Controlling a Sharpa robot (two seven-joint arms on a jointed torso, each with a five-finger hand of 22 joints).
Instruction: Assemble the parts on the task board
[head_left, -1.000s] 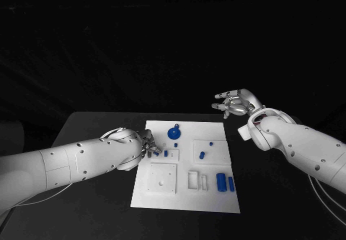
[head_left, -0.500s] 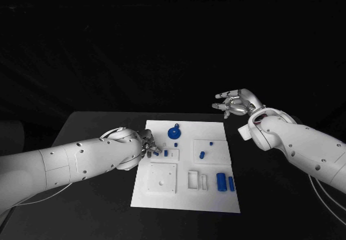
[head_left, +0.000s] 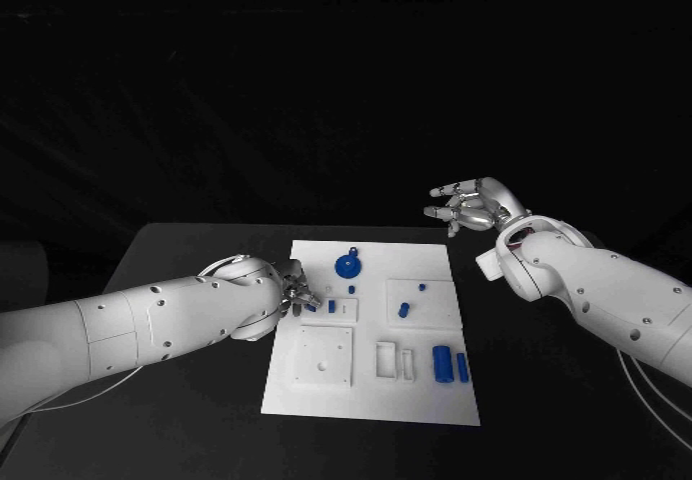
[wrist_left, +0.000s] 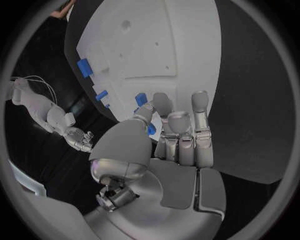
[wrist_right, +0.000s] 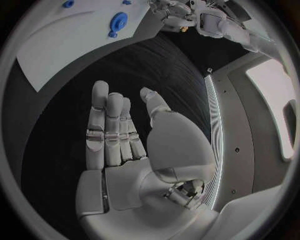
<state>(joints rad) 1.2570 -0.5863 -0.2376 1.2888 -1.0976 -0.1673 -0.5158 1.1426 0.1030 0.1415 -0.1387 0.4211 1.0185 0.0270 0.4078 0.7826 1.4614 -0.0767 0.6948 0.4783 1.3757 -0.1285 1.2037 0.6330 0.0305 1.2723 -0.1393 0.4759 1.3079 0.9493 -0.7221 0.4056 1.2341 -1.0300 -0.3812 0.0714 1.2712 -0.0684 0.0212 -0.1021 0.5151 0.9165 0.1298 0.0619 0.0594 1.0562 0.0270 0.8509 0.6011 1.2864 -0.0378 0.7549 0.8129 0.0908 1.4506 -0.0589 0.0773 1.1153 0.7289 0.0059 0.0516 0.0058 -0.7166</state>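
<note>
Blue part (wrist_left: 142, 99) at board (head_left: 433, 400) left edge, likely light, stiff, slippery; pinch its sides | left hand (head_left: 296, 292) fingertips on it, hold unclear | right hand (head_left: 469, 205) raised, empty, fingers apart.

— Left hand (head_left: 296, 292)?
— Low at the task board (head_left: 372, 400)'s left edge, fingertips by a small blue part (head_left: 332, 305).
— Right hand (head_left: 469, 207)?
— Raised beyond the board's far right corner, fingers apart, holding nothing.

No text, label, brand, number or sign can be read anywhere — not on board, parts or arms.
</note>
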